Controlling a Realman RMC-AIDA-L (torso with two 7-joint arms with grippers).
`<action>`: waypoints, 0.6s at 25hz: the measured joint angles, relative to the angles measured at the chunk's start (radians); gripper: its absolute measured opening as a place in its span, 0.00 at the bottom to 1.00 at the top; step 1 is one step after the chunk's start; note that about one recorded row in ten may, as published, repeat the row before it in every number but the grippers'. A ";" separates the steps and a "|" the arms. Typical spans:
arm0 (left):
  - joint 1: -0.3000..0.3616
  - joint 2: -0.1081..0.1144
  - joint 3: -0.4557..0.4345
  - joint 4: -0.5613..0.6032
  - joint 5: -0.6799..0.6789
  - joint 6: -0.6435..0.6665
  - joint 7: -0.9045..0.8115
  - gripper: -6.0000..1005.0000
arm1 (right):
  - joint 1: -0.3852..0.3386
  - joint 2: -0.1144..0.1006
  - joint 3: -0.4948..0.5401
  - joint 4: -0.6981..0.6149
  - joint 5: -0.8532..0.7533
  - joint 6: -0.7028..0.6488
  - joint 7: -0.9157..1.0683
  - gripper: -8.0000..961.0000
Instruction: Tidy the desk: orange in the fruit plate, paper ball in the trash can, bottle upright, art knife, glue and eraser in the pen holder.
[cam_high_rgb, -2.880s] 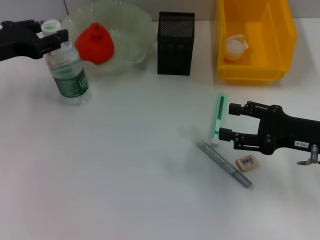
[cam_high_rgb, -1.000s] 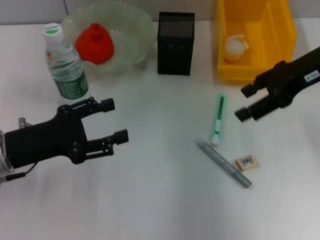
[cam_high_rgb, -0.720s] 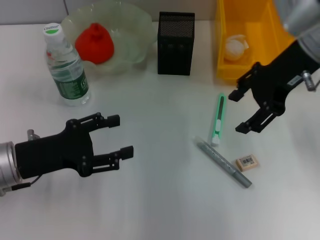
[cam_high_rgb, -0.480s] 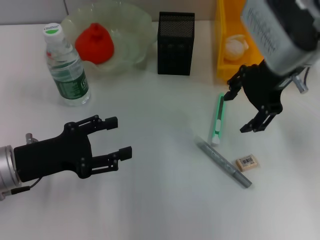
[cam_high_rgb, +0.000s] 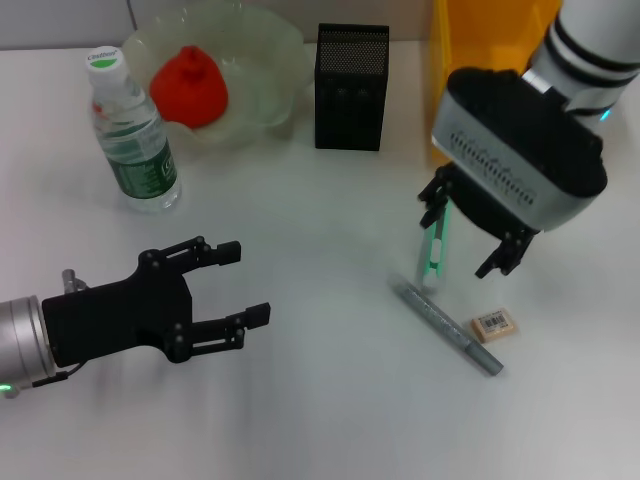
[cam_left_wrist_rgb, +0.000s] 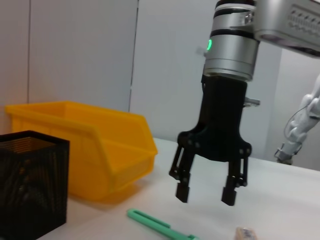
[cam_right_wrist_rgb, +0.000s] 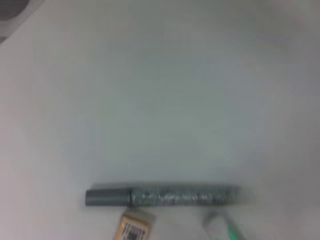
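Two black grippers work above a white desk (cam_high_rgb: 320, 400). The right gripper (cam_high_rgb: 468, 235) points straight down with its fingers spread wide and nothing between them — it hangs over the green art knife (cam_high_rgb: 434, 245), which lies flat on the desk. In the left wrist view the same gripper (cam_left_wrist_rgb: 205, 192) hovers clear above the knife (cam_left_wrist_rgb: 160, 225), not touching it. The left gripper (cam_high_rgb: 235, 285) sits low over the near-left part of the desk, fingers wide apart and empty, pointing toward the middle.

Just nearer than the knife lies the grey glue stick (cam_high_rgb: 448, 328), slanted, and the small tan eraser (cam_high_rgb: 494, 325) sits just beside its near end. The right wrist view shows the glue (cam_right_wrist_rgb: 162, 196) lying flat with the eraser (cam_right_wrist_rgb: 136, 226) close by.

At the far side, the black mesh pen holder (cam_high_rgb: 352, 87) stands upright. To its left, the orange (cam_high_rgb: 189, 86) rests in the pale fruit plate (cam_high_rgb: 270, 50), and the bottle (cam_high_rgb: 130, 135) stands upright beside the plate. To the right of the holder is the yellow trash bin (cam_high_rgb: 480, 30), largely hidden by the right arm.
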 joint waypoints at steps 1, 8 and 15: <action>-0.001 0.000 -0.002 0.000 0.000 -0.005 0.002 0.81 | 0.001 0.000 -0.017 0.008 0.014 0.010 -0.016 0.83; 0.001 0.000 -0.005 -0.002 -0.013 -0.012 0.014 0.81 | 0.011 0.002 -0.147 0.082 0.060 0.118 -0.074 0.82; 0.019 0.002 -0.006 -0.026 -0.057 -0.009 0.058 0.81 | 0.013 0.004 -0.220 0.141 0.096 0.208 -0.119 0.79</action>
